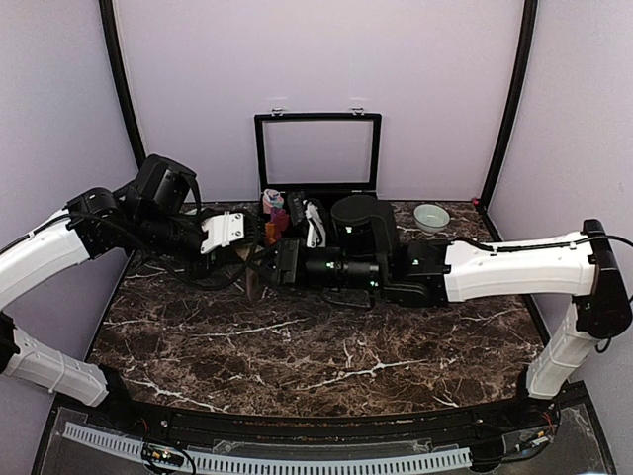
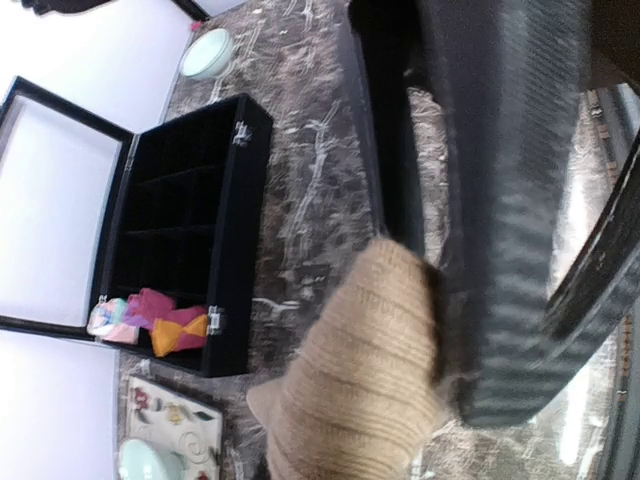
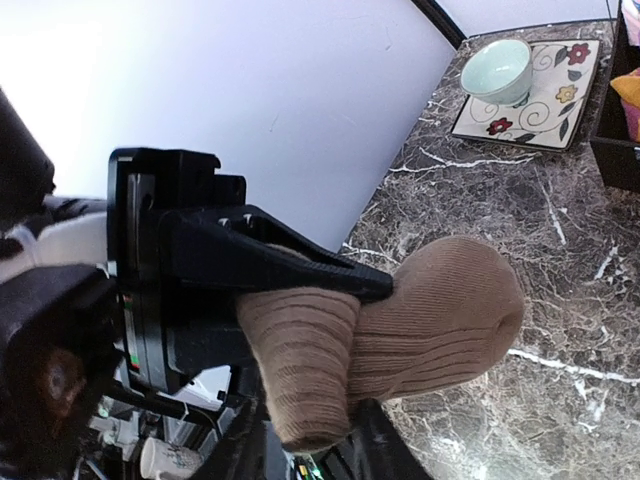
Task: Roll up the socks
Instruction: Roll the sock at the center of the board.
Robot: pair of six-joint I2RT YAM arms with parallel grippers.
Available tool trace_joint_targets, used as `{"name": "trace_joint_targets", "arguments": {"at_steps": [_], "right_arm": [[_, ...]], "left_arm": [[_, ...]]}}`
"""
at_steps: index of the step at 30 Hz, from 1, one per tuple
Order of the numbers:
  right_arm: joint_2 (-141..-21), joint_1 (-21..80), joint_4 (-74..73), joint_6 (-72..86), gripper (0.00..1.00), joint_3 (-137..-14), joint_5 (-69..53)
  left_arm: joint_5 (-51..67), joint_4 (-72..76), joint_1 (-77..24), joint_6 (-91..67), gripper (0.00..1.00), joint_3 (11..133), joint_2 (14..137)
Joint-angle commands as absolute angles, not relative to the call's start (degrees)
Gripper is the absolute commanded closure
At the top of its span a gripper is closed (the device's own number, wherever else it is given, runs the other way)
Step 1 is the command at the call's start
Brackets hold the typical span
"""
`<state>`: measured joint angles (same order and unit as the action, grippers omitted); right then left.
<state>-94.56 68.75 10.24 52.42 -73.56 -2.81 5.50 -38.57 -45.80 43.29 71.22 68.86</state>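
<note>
While the tan sock bundle (image 3: pixel 430 320) hangs above the marble table (image 1: pixel 326 346) near the open black compartment case (image 2: pixel 190 200), the left gripper (image 3: pixel 330 290) pinches its ribbed end; the right gripper (image 1: pixel 265 272) sits close against it, whether gripping or loosed I cannot tell.

From above, my right tool (image 1: pixel 265 265) and forearm (image 1: pixel 346 267) leave the hanging part of the tan sock (image 1: pixel 253 285) in view but cover much of the inside of the open black box (image 1: pixel 316 118). In my left wrist view the right tool is a dark blur cut off at the top and right edges, and the sock runs off the bottom. Its jaws stand parted.
</note>
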Motion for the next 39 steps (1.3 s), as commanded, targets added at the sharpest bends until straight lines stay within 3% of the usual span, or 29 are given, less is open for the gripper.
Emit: {"name": "trace_joint_targets", "arguments": {"at_steps": [1, 5, 11, 19, 23, 28, 33, 35, 39], "right_arm": [[-89.0, 69.9, 7.2, 44.7, 0.57, -72.8, -2.3], [-88.0, 71.0, 0.2, 36.9, 0.40, -75.9, 0.8], [-87.2, 74.0, -0.6, 28.9, 0.35, -75.6, 4.4], [-86.1, 75.1, -1.0, 21.3, 0.43, -73.8, 2.1], [-83.9, 75.7, 0.6, 18.6, 0.52, -71.6, 2.6], [-85.2, 78.7, -1.1, 12.1, 0.41, -73.7, 3.3], [-87.8, 79.9, -5.4, 10.1, 0.40, -77.0, 6.2], [-88.4, 79.9, -6.9, 10.3, 0.43, -77.3, 7.9], [-87.7, 79.8, -7.8, 10.8, 0.59, -76.0, 10.1]], "left_arm": [[19.4, -48.6, -45.0, 40.8, 1.00, 76.3, 70.0], [29.0, -53.0, -44.8, 36.3, 1.00, 78.6, 72.5], [34.4, -56.7, -44.2, 35.0, 1.00, 79.6, 74.9], [46.8, -62.9, -43.3, 36.2, 1.00, 82.2, 77.1], [49.6, -66.6, -43.3, 37.7, 1.00, 82.9, 79.1], [54.5, -74.5, -43.2, 41.0, 1.00, 86.3, 84.8], [56.2, -78.6, -43.0, 43.0, 1.00, 87.4, 87.5], [56.2, -78.1, -43.0, 43.1, 1.00, 87.2, 87.0], [55.9, -78.6, -43.0, 44.4, 1.00, 87.2, 85.7]]}}
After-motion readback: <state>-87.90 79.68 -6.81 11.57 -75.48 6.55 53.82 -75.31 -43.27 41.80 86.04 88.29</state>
